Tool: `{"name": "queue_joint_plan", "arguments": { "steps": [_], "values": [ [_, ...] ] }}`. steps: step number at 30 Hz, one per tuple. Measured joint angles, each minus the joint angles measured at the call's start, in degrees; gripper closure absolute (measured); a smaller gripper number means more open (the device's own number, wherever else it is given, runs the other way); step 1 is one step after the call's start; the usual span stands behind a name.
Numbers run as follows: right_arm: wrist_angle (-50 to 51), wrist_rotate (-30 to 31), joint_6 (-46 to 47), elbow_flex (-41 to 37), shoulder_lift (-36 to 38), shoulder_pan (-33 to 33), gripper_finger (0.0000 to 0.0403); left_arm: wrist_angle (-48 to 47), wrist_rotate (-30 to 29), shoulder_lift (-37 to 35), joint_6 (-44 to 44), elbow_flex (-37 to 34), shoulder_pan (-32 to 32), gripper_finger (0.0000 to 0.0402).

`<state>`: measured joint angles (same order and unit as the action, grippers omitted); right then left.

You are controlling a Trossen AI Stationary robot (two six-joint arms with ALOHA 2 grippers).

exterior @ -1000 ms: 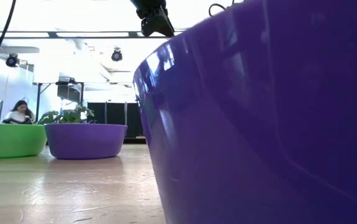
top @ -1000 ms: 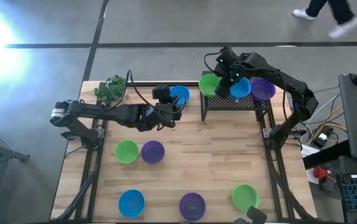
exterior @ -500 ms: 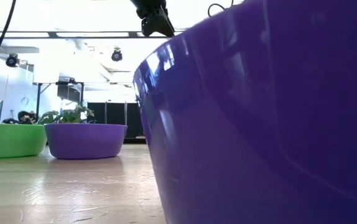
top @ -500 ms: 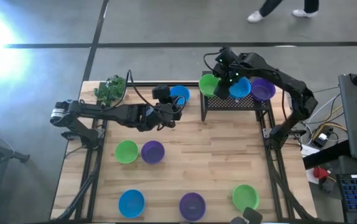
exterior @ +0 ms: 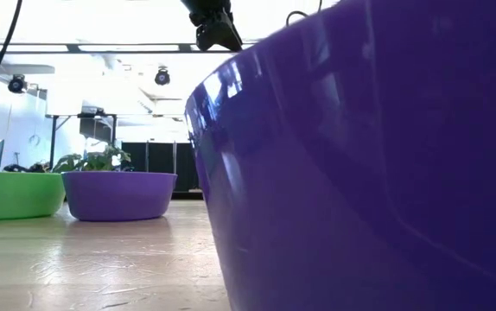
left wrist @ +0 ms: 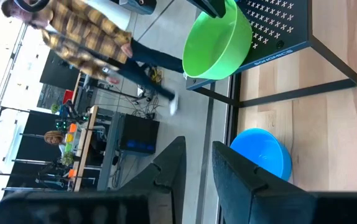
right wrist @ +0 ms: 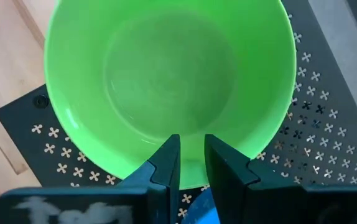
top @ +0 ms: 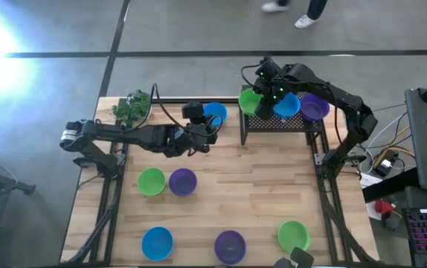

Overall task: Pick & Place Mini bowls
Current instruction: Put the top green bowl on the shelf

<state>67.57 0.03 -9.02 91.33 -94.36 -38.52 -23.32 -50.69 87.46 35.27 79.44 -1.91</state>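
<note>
Right now I judge I am at the placing step: my right gripper [top: 267, 91] sits over the black perforated stand [top: 282, 123] at the far right of the table, where a green bowl [top: 250, 102], a blue bowl [top: 287, 106] and a purple bowl [top: 315, 107] stand in a row. In the right wrist view the two dark fingers [right wrist: 166, 160] reach to the green bowl's [right wrist: 166, 81] near rim; they stand close together with a narrow gap between them, and I cannot tell whether they pinch the rim or have just let go. If they hold it, the next move calls for parting them and lifting straight up so the bowl stays put on the stand [right wrist: 328, 155]. My left gripper [top: 212, 132] waits over the far middle of the table, its fingers [left wrist: 172, 165] close with a slim gap and nothing between them, just near of another blue bowl [top: 214, 113]. Five more bowls wait on the wooden table [top: 273, 193]: green [top: 152, 181] touching purple [top: 183, 182] at middle left, then blue [top: 157, 243], purple [top: 230, 246] and green [top: 293, 235] along the near edge. A small leafy plant [top: 132, 108] stands at the far left corner.
</note>
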Motion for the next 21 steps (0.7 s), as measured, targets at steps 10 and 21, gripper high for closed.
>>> {"name": "queue_joint_plan", "arguments": {
  "steps": [10, 21],
  "values": [
    [1.9, 0.1, 0.0, 0.0, 0.1, 0.0, 0.0335, -1.6, 0.0, 0.0, -0.8, 0.0, 0.0, 0.0319],
    [2.4, 0.1, 0.0, 0.1, 0.7, 0.0, 0.0335, -2.2, 0.0, 0.0, -1.0, 0.0, 0.0, 0.0319]
  ]
}}
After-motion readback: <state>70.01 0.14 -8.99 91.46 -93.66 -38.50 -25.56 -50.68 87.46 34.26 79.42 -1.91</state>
